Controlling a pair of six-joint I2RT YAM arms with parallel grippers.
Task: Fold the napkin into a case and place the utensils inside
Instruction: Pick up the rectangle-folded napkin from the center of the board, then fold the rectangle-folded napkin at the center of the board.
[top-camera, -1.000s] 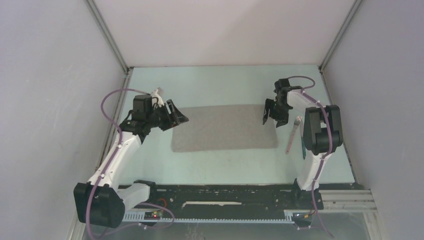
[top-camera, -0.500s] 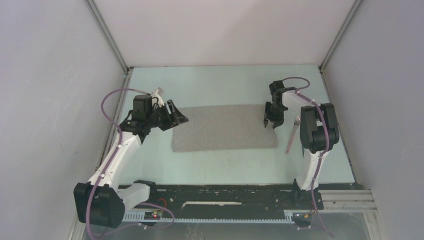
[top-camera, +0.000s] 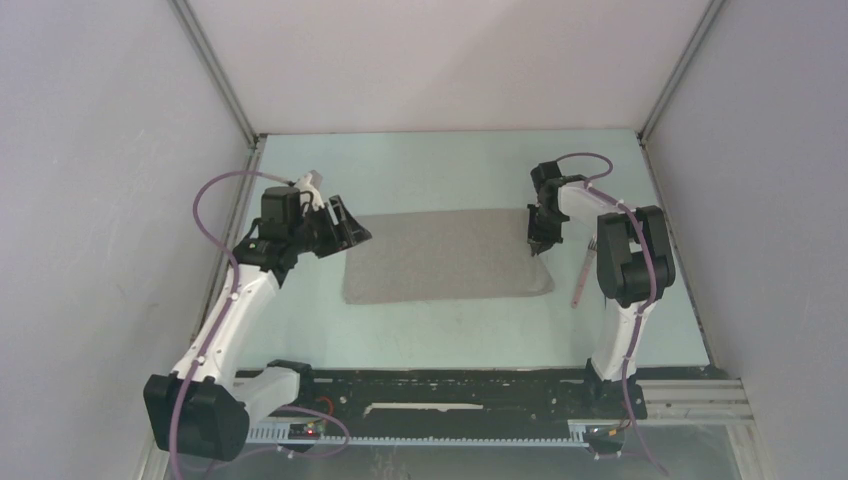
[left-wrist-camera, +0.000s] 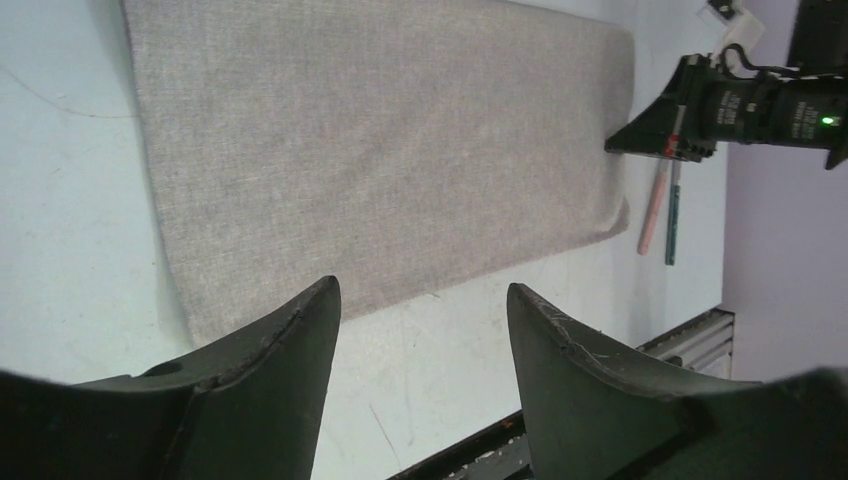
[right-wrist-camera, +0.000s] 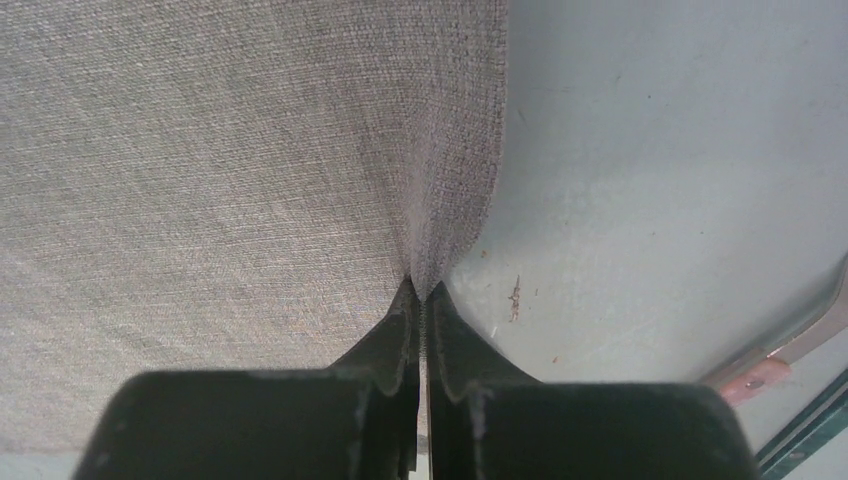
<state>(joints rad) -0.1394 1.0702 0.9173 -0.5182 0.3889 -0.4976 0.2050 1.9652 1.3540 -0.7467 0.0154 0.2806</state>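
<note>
The taupe-grey napkin (top-camera: 445, 255) lies flat as a wide rectangle on the pale table. My right gripper (top-camera: 538, 245) is at its right edge, shut on a pinched ridge of the cloth (right-wrist-camera: 430, 230), with the jaws (right-wrist-camera: 422, 288) closed tight around the fold. At the napkin's left edge my left gripper (top-camera: 358, 235) hovers open with nothing between its fingers (left-wrist-camera: 420, 295); the cloth (left-wrist-camera: 380, 150) spreads out ahead of it. The utensils lie right of the napkin: a pale pink fork (top-camera: 582, 272) and, beside its pink handle (left-wrist-camera: 655, 200), a dark teal handle (left-wrist-camera: 672, 220).
A black rail (top-camera: 450, 395) runs along the table's near edge between the arm bases. Grey enclosure walls with metal frame posts (top-camera: 215, 70) close in the left, right and back sides. The right arm's elbow (top-camera: 630, 255) stands over the utensils.
My right gripper has stayed at the napkin's right edge and gone from open to shut on the cloth. The left gripper has risen slightly and stays open.
</note>
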